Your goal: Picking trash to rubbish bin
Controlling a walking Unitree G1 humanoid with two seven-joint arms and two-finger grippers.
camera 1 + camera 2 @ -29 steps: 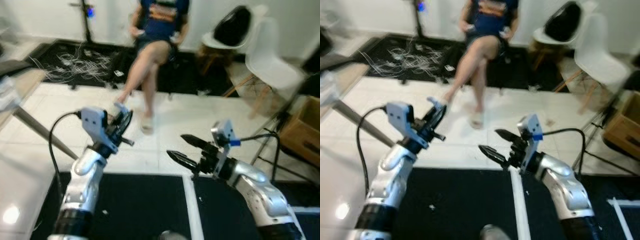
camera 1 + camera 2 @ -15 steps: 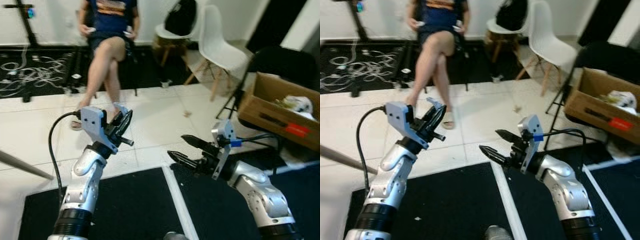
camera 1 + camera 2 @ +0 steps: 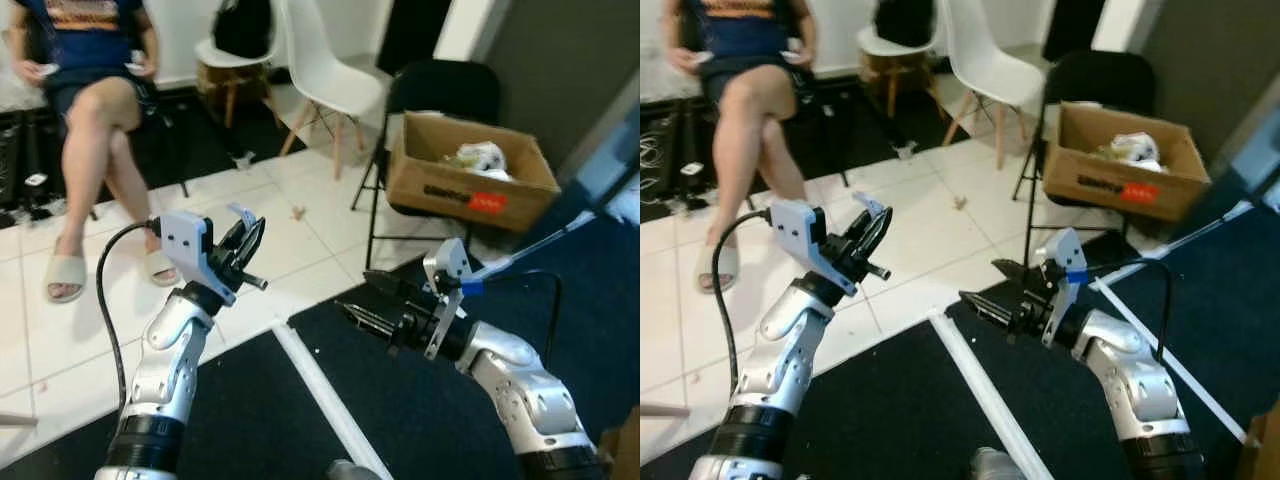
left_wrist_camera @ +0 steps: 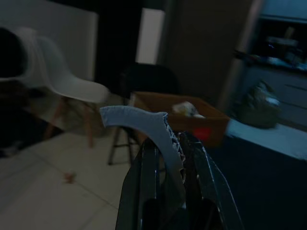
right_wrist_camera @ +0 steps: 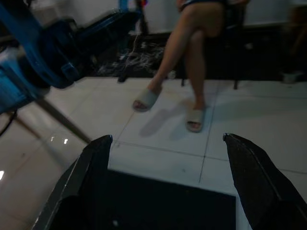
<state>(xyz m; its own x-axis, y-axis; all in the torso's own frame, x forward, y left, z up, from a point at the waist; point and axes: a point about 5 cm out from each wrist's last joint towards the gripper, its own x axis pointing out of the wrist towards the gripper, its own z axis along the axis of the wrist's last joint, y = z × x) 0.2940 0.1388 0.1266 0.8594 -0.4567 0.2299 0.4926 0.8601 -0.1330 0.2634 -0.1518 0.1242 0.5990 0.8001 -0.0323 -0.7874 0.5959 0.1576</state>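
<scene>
Left eye view: cam swung since prior; cardboard box (image 3: 470, 172) nearer. Left pincer (image 3: 243, 237) still clamps paper scrap (image 4: 144, 122); right pincer (image 3: 362, 303) spread.

A seated person (image 3: 85, 90) at upper left, two white chairs (image 3: 320, 75) at upper centre, white tiled floor (image 3: 270, 230) below.

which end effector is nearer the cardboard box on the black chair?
Right. The right end effector sits below and left of the cardboard box; the left end effector, gripping a pale scrap, is farther left.
</scene>
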